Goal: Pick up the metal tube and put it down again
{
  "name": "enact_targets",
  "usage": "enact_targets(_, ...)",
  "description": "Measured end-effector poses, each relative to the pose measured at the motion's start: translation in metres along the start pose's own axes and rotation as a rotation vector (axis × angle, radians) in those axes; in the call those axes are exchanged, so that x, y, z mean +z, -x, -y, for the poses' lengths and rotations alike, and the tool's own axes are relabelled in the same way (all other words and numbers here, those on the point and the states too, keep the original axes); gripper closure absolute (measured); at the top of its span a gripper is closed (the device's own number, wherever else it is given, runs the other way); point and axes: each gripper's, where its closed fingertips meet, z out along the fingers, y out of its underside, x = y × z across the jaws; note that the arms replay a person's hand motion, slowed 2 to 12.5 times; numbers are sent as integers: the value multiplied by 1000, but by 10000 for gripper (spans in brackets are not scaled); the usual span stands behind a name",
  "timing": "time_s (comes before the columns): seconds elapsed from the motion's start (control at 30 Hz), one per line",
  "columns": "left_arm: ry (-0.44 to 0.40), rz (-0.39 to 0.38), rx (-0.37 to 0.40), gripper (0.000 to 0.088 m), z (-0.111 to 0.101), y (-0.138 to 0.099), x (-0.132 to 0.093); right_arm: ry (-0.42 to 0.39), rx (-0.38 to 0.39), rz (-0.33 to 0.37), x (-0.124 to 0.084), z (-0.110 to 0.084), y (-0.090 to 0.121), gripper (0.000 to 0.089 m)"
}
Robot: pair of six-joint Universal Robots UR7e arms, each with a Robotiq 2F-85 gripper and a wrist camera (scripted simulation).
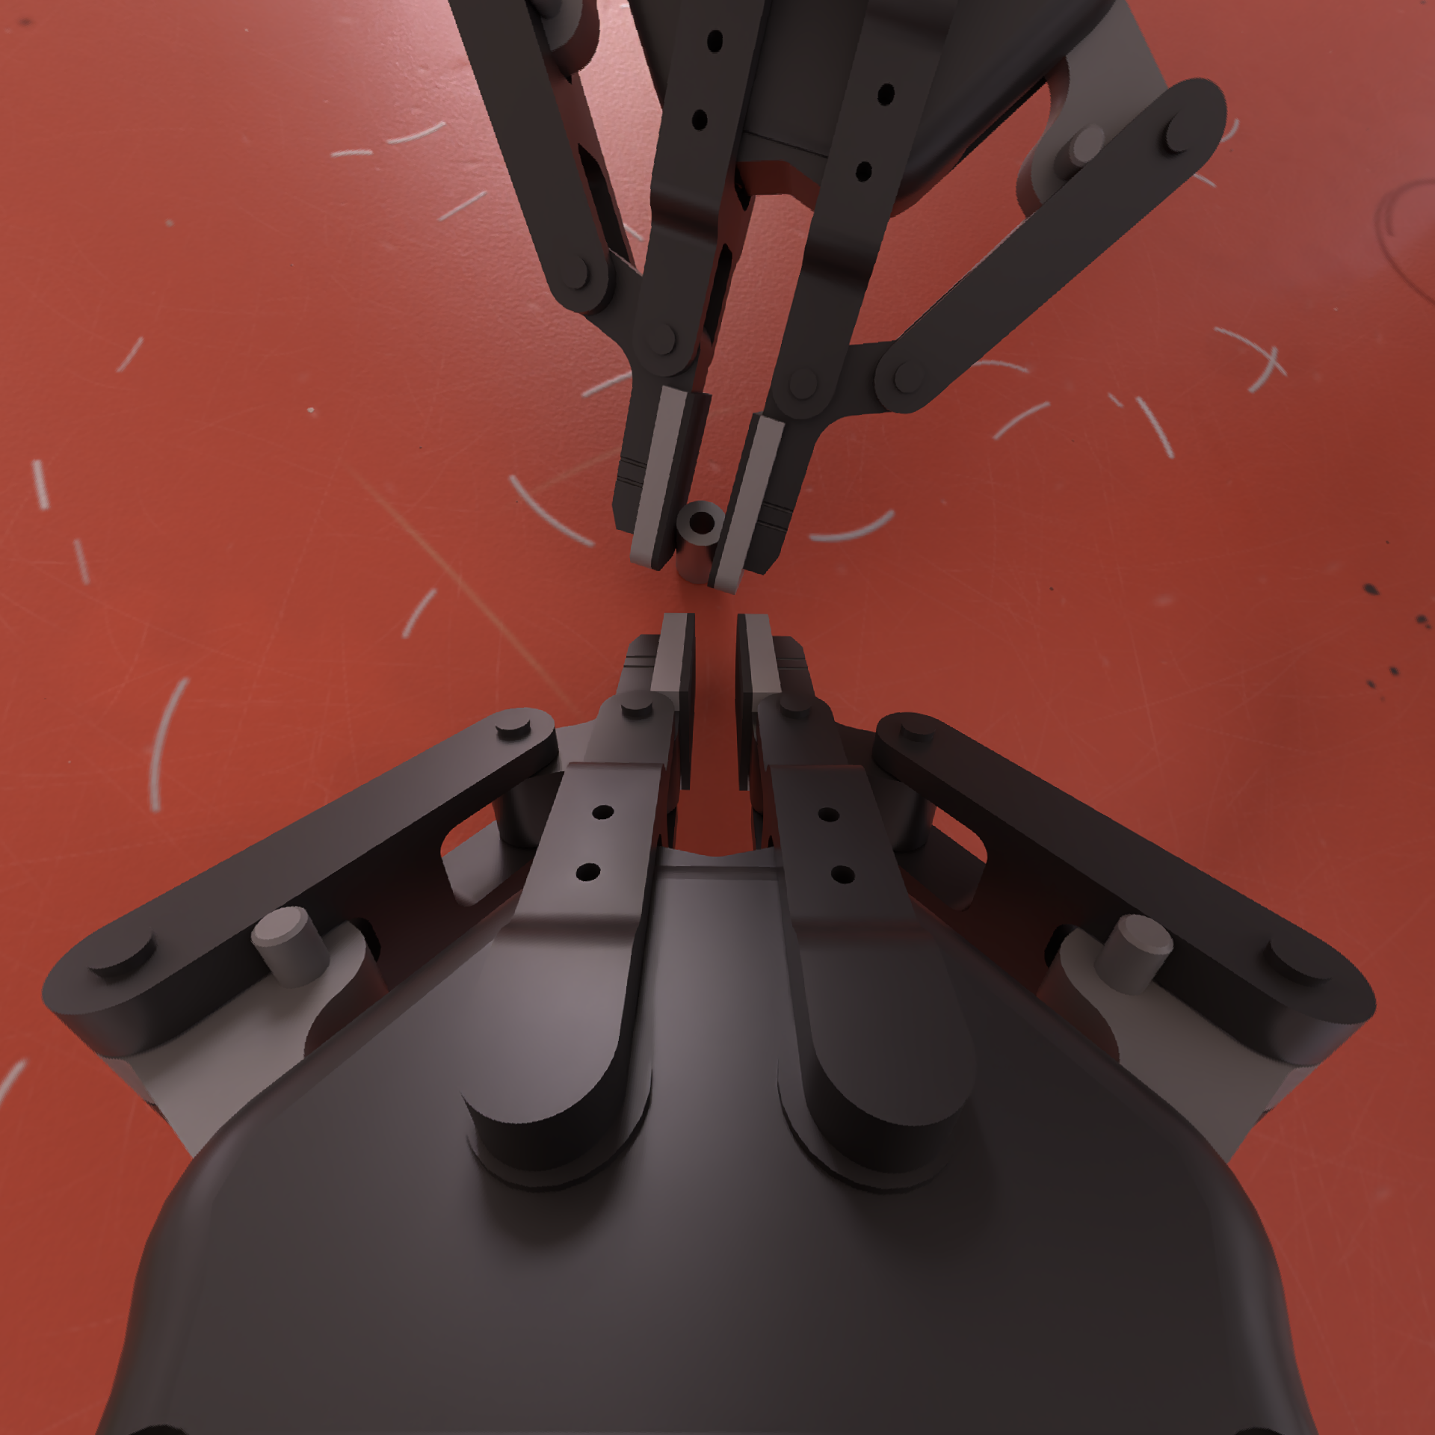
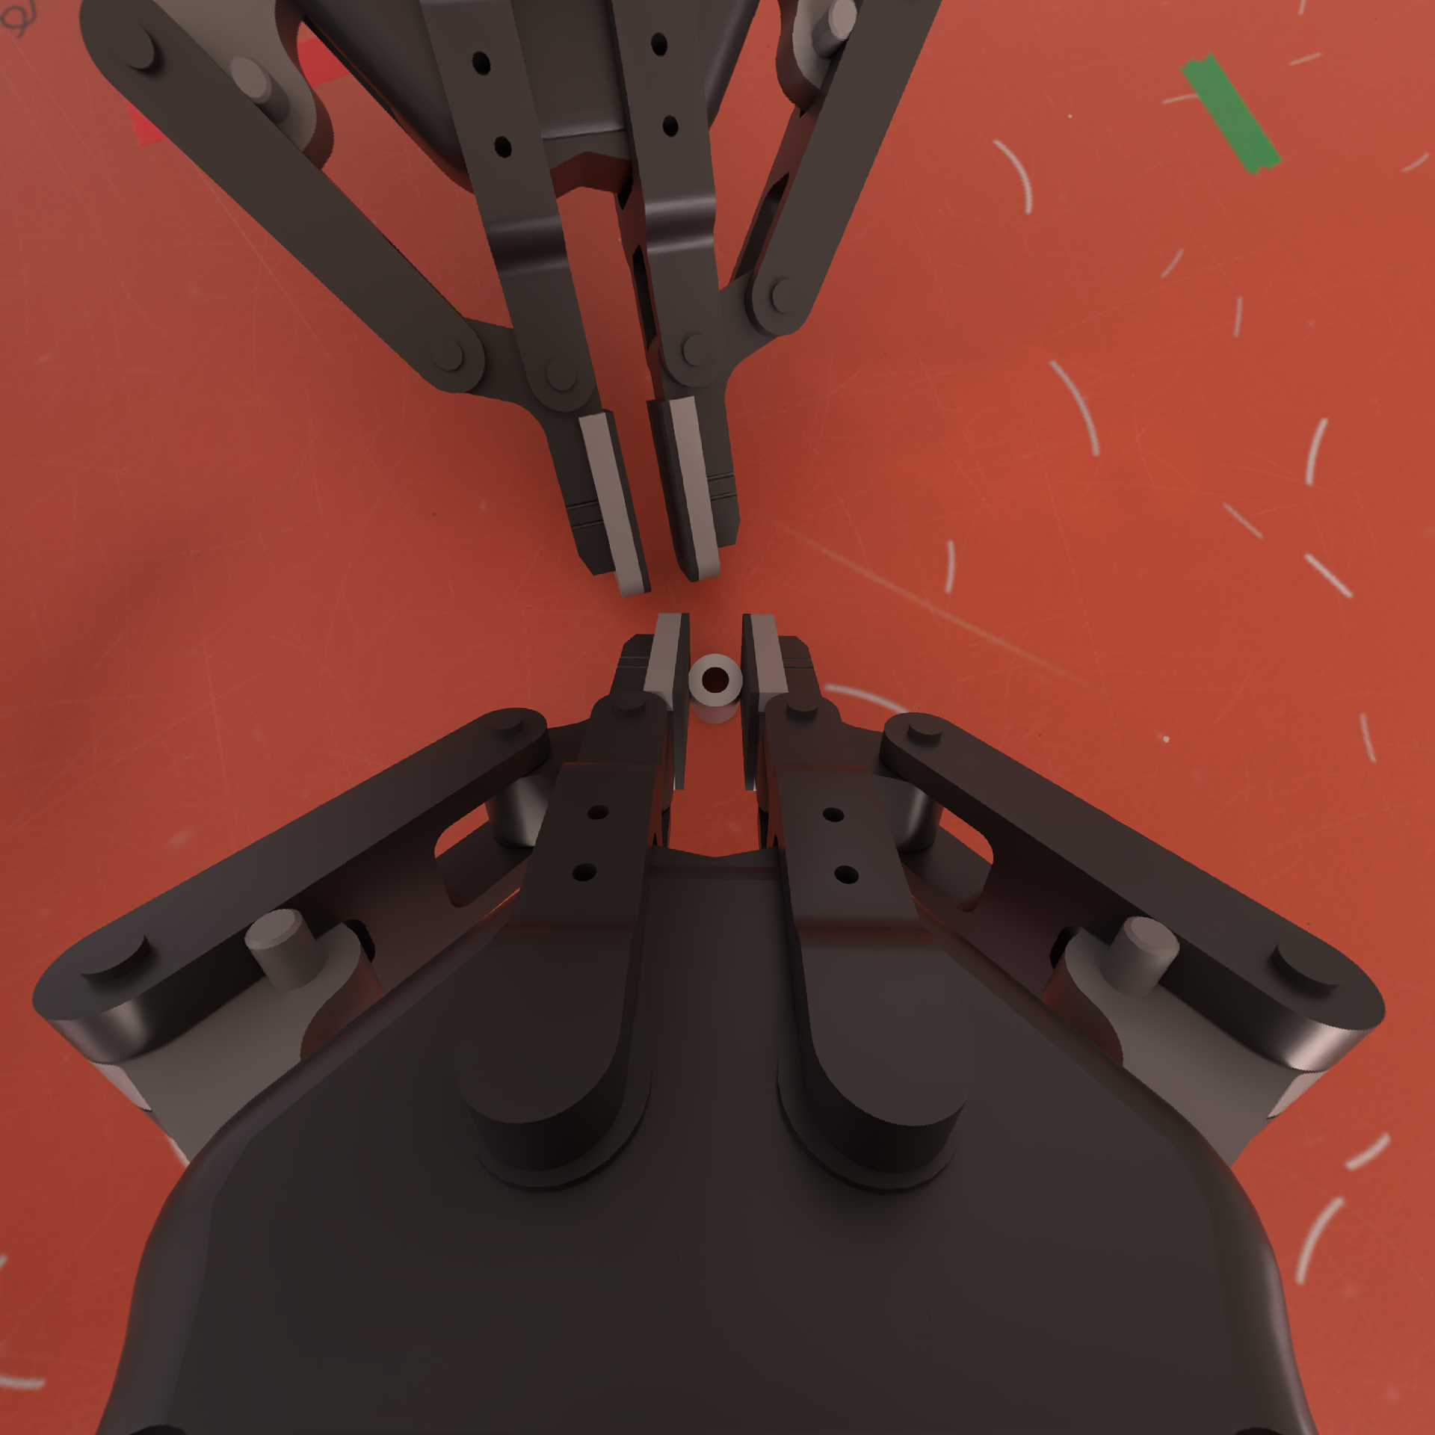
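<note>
The metal tube [image 2: 714,682] is a short grey cylinder seen end-on, upright between the pads of my right gripper [image 2: 714,641], which is shut on it above the red table [image 2: 1009,543]. In the left wrist view the tube [image 1: 700,522] shows between the right gripper's [image 1: 693,573] pads at the upper middle. My left gripper [image 1: 716,644] points tip to tip at the right one, just short of the tube. Its jaws stand a narrow gap apart with nothing between them. It also shows in the right wrist view [image 2: 668,581]. Whether the tube touches the table cannot be told.
The red table top [image 1: 310,543] bears white scratch marks. A green tape strip [image 2: 1231,112] lies at the upper right and a bright red patch [image 2: 151,128] at the upper left. Dark specks [image 1: 1370,590] mark the right side.
</note>
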Motion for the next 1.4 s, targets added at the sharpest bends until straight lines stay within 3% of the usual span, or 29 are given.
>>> enact_targets(1.4,-1,-3,-4,787,0,0,0,-36,34,25,0,0,-1,775)
